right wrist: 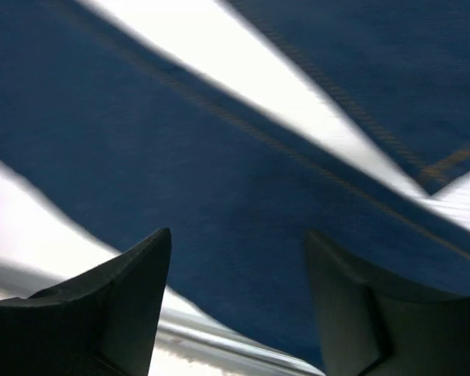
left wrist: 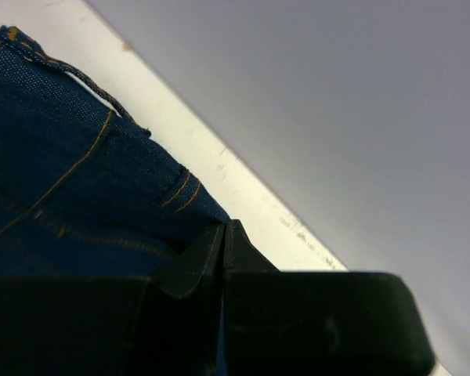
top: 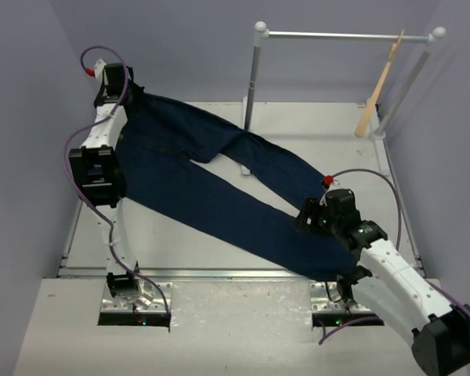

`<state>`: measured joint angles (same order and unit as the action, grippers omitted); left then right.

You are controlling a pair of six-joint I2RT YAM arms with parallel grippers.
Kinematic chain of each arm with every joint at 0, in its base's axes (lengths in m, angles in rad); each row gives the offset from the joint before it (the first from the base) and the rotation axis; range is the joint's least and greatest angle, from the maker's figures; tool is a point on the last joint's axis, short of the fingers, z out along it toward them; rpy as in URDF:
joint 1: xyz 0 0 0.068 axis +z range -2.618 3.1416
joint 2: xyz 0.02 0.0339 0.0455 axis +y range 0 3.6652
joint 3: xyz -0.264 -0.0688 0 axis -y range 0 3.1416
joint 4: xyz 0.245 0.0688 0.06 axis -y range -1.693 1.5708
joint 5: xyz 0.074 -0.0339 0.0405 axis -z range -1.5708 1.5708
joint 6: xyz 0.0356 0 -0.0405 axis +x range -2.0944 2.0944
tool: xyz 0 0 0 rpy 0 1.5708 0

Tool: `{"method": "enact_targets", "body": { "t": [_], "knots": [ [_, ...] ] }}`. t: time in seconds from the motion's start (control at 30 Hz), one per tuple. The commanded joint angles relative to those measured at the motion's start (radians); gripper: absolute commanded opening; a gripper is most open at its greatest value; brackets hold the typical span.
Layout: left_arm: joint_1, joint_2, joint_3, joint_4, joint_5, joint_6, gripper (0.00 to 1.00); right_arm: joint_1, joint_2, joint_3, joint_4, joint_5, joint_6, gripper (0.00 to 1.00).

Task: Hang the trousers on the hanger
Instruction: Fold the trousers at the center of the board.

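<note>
The right jaws, on the right arm [top: 392, 266], are hanging wide open just above the jeans [top: 219, 196] and gripping nothing. The nearer leg's denim is spreading beneath the gap between the two black fingers [right wrist: 117, 305], though that wrist view is blurred. The jeans are trailing down onto the white surface [top: 337, 133] from their raised waist end, in front and to the left of the white rail [top: 345, 35], the farther leg running past the foot of the rail's left post. Well to the rail's left, the left jaws, on the left arm [top: 102, 157], are pressing fully closed on the waistband corner. The wooden hanger [top: 380, 86] is dangling tilted from the rail's right end, well apart from the jeans.
</note>
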<state>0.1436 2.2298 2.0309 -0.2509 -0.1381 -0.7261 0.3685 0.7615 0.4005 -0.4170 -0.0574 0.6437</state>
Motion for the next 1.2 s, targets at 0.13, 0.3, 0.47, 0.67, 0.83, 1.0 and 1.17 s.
{"method": "enact_targets", "body": {
  "t": [0.13, 0.3, 0.47, 0.67, 0.83, 1.0, 1.17],
  "knots": [
    [0.005, -0.373, -0.337, -0.124, -0.099, 0.028, 0.0, -0.1, 0.428, 0.293, 0.011, 0.329, -0.017, 0.73],
    [0.007, -0.534, -0.482, -0.178, -0.15, 0.03, 0.0, -0.174, 0.499, 0.352, 0.012, 0.337, 0.051, 0.75],
    [0.011, -0.651, -0.633, -0.22, -0.206, 0.004, 0.0, -0.375, 0.519, 0.299, 0.147, 0.244, 0.13, 0.79],
    [0.017, -0.654, -0.651, -0.237, -0.188, -0.003, 0.0, -0.437, 0.754, 0.464, 0.169, 0.188, -0.225, 0.79],
    [0.017, -0.644, -0.627, -0.253, -0.169, 0.012, 0.0, -0.549, 0.822, 0.486, 0.252, 0.072, -0.277, 0.79],
    [0.018, -0.648, -0.608, -0.272, -0.167, 0.033, 0.0, -0.592, 0.927, 0.54, 0.304, 0.012, -0.353, 0.72],
    [0.021, -0.646, -0.584, -0.292, -0.156, 0.033, 0.0, -0.602, 1.044, 0.566, 0.304, -0.061, -0.393, 0.68]
  ]
}}
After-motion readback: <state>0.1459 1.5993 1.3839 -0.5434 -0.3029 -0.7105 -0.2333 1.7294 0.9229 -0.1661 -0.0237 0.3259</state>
